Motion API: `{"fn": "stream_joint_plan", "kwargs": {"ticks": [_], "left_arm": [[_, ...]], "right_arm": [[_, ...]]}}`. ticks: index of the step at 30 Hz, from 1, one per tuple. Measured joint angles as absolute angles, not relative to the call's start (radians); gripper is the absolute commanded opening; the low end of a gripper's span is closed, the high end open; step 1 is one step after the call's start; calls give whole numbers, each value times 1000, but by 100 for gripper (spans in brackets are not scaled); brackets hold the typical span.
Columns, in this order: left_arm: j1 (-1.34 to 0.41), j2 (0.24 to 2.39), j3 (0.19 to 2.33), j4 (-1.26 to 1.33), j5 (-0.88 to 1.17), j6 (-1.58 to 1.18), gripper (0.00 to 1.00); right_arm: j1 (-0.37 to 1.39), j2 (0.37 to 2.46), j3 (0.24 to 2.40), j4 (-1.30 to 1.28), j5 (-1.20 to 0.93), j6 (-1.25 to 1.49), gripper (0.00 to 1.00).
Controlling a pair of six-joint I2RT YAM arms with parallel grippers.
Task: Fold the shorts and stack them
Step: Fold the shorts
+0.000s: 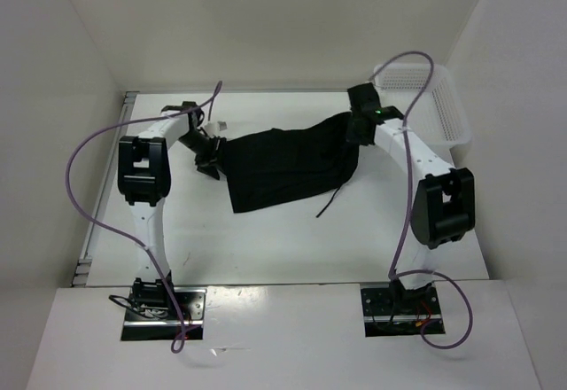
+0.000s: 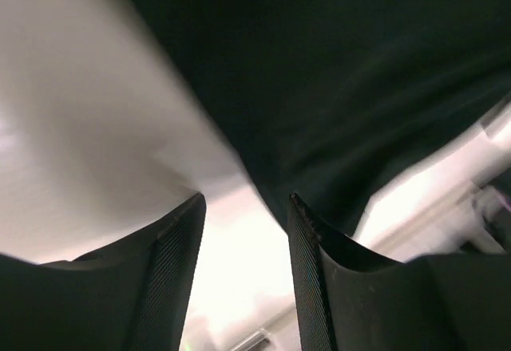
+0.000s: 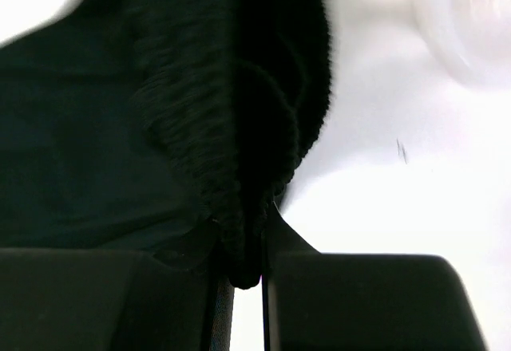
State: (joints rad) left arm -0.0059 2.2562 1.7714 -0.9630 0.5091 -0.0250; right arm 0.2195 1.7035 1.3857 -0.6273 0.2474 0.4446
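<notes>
The black shorts (image 1: 279,164) lie spread on the white table between my two grippers, and the thin drawstring (image 1: 331,199) trails off their near right edge. My left gripper (image 1: 210,158) is at the shorts' left edge. In the left wrist view it (image 2: 246,199) is open, with bare table showing between the fingers and the black fabric (image 2: 359,88) just ahead, reaching the right fingertip (image 2: 297,207). My right gripper (image 1: 357,131) is at the shorts' far right corner. In the right wrist view it (image 3: 243,231) is shut on the ribbed waistband (image 3: 231,128).
A white mesh basket (image 1: 434,97) stands at the table's far right corner, just behind the right arm. White walls enclose the table on the left, back and right. Purple cables loop above both arms.
</notes>
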Motion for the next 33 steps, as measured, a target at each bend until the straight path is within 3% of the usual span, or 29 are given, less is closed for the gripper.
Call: {"fn": "stream_joint_plan", "kwargs": {"ticks": [7,9,11,14,20,25,27,28,29,33], "left_arm": [[-51,2309,1842,-995,516,-30,53],[-50,2321,1863,-995,514,-30,46],[-49,2335,1879,-994,508,-28,30],[-47,2353,1893,-992,503,-30,22],[-38,2370,1912,-1005,506,-31,19],[-32,2372,1914,-1007,509,-31,17],[-32,2372,1914,-1007,510,-31,17],[-31,2372,1914,-1007,509,-31,20],[-30,2372,1914,-1007,508,-32,33],[-15,2356,1916,-1008,495,-33,49]], "right_arm": [[581,1946,1793,-710,393,318,0],[683,2032,1874,-733,415,292,0],[772,2119,1934,-759,424,271,0],[881,2238,2016,-810,434,238,0],[1003,2333,2104,-850,416,192,0],[1005,2336,2162,-863,376,184,2],[1000,2342,2194,-865,366,184,14],[998,2346,2209,-864,358,184,31],[995,2347,2220,-862,345,183,50],[990,2348,2252,-853,256,173,59]]}}
